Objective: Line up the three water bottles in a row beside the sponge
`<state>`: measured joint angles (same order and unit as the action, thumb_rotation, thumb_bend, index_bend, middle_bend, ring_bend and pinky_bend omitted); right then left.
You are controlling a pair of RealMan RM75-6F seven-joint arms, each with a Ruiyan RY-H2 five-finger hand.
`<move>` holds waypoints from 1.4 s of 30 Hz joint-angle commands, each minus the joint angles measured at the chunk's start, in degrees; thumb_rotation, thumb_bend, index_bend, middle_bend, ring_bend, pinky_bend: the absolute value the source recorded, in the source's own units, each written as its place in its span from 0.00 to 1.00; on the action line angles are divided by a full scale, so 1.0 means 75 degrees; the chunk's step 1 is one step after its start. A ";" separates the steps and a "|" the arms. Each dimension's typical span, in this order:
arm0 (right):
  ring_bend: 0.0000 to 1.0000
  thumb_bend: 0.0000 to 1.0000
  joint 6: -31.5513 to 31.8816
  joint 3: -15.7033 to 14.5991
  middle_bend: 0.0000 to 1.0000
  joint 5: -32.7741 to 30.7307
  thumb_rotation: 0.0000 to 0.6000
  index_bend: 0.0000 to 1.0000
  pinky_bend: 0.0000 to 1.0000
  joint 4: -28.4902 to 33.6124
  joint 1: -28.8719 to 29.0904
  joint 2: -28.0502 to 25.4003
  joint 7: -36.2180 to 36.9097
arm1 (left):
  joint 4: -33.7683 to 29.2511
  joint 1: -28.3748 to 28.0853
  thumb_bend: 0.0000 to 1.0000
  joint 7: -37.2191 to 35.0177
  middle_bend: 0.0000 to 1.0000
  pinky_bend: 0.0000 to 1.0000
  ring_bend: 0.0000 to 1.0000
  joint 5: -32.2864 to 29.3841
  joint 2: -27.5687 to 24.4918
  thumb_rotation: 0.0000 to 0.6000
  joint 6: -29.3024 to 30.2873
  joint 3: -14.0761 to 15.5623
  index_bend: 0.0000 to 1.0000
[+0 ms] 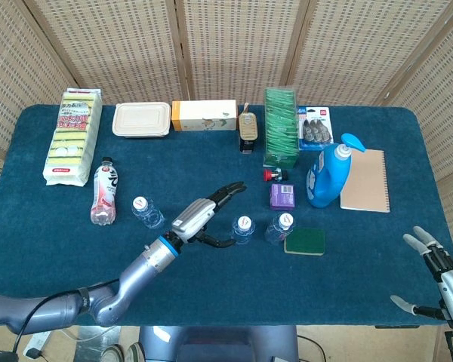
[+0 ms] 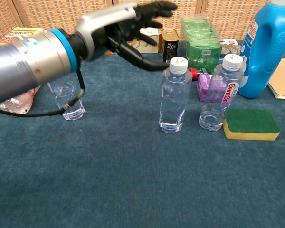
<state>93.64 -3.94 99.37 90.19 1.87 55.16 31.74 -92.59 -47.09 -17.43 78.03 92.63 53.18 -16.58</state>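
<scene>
Starting from the left hand (image 1: pixel 202 215), we see it raised off the cloth with its fingers spread and nothing in them, hanging to the left of the middle bottle (image 2: pixel 173 95) and clear of it. The right hand (image 1: pixel 434 268) sits far off at the table's right edge, fingers apart, empty too.

Taking the sponge (image 2: pixel 251 124) as our landmark: one bottle (image 2: pixel 220 92) stands upright just left of it, about touching. The middle bottle stands upright a little further left, a small gap between the two. The third bottle (image 1: pixel 147 213) stands well to the left of the sponge, beyond the left hand, out of line with the others.

We judge these bottles light and easy to tip: thin clear plastic, ribbed and waisted, white screw caps, seemingly little or no water inside. The walls will likely dent under a hard squeeze and the smooth plastic may slip, so we would wrap the fingers round the narrowed waist, gently.

The sponge is a soft yellow block with a coarse green scouring top. The table (image 1: pixel 211 286) wears a napped dark-blue cloth, which should keep the bases from sliding.
</scene>
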 commanded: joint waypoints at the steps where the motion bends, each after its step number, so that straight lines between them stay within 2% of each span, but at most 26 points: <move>1: 0.00 0.03 0.0013 -0.0007 0.00 0.0010 1.00 0.10 0.12 0.0021 -0.0013 -0.0011 -0.0023 | -0.0902 0.0277 0.18 0.0303 0.00 0.09 0.00 0.0140 -0.0876 1.00 0.0336 -0.0108 0.00; 6: 0.00 0.03 0.0000 -0.0027 0.00 0.0057 1.00 0.10 0.12 0.0067 -0.0013 -0.0020 -0.0084 | -0.1782 0.0704 0.13 0.0722 0.00 0.06 0.00 0.0183 -0.2067 1.00 0.0748 -0.0168 0.00; 9: 0.00 0.03 -0.0030 -0.0044 0.00 0.0096 1.00 0.10 0.12 0.0099 -0.0002 -0.0019 -0.0148 | -0.2023 0.1087 0.11 0.0715 0.00 0.06 0.00 0.0241 -0.2735 1.00 0.1114 -0.0125 0.00; 12: 0.00 0.03 -0.0039 -0.0051 0.00 0.0143 1.00 0.10 0.12 0.0139 0.0013 -0.0024 -0.0201 | -0.1835 0.1539 0.11 0.0190 0.00 0.06 0.00 0.0395 -0.3171 1.00 0.1584 -0.0022 0.00; 14: 0.00 0.03 -0.0044 -0.0062 0.00 0.0178 1.00 0.10 0.12 0.0168 0.0019 -0.0030 -0.0231 | -0.1466 0.1834 0.11 -0.0531 0.00 0.06 0.00 0.0635 -0.3318 1.00 0.1878 0.0142 0.00; 15: 0.00 0.03 -0.0038 -0.0082 0.00 0.0231 1.00 0.10 0.12 0.0188 0.0019 -0.0032 -0.0268 | -0.0961 0.2134 0.11 -0.1442 0.00 0.06 0.00 0.0505 -0.3240 1.00 0.2032 0.0320 0.00; 17: 0.00 0.03 -0.0027 -0.0100 0.00 0.0270 1.00 0.10 0.12 0.0223 0.0010 -0.0033 -0.0330 | 0.0091 0.2308 0.11 -0.2892 0.00 0.06 0.00 0.0947 -0.2930 1.00 0.2157 0.0665 0.00; 20: 0.00 0.03 -0.0016 -0.0121 0.00 0.0327 1.00 0.10 0.12 0.0268 0.0006 -0.0036 -0.0400 | 0.1366 0.2375 0.11 -0.4244 0.00 0.06 0.00 0.1327 -0.2399 1.00 0.2249 0.1025 0.00; 24: 0.00 0.03 -0.0005 -0.0157 0.00 0.0413 1.00 0.10 0.12 0.0317 0.0007 -0.0040 -0.0456 | 0.2707 0.2402 0.11 -0.5436 0.00 0.06 0.00 0.1596 -0.1654 1.00 0.2289 0.1409 0.00; 29: 0.00 0.03 -0.0036 -0.0173 0.00 0.0423 1.00 0.10 0.12 0.0334 0.0019 -0.0038 -0.0508 | 0.3993 0.2453 0.11 -0.6381 0.00 0.07 0.00 0.1720 -0.0807 1.00 0.2449 0.1664 0.00; 32: 0.00 0.03 -0.0071 -0.0166 0.00 0.0390 1.00 0.10 0.12 0.0324 0.0039 -0.0041 -0.0490 | 0.4469 0.2466 0.11 -0.6744 0.00 0.07 0.00 0.1873 -0.0487 1.00 0.2575 0.1829 0.00; 42: 0.00 0.03 -0.0113 -0.0189 0.00 0.0408 1.00 0.10 0.12 0.0300 0.0072 -0.0040 -0.0450 | 0.5205 0.2196 0.10 -0.6714 0.00 0.07 0.00 0.1858 0.0211 1.00 0.2251 0.1957 0.00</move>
<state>92.79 -5.36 102.43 92.44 2.41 54.86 28.36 -54.02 -30.10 -68.21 92.26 93.53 70.85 -1.89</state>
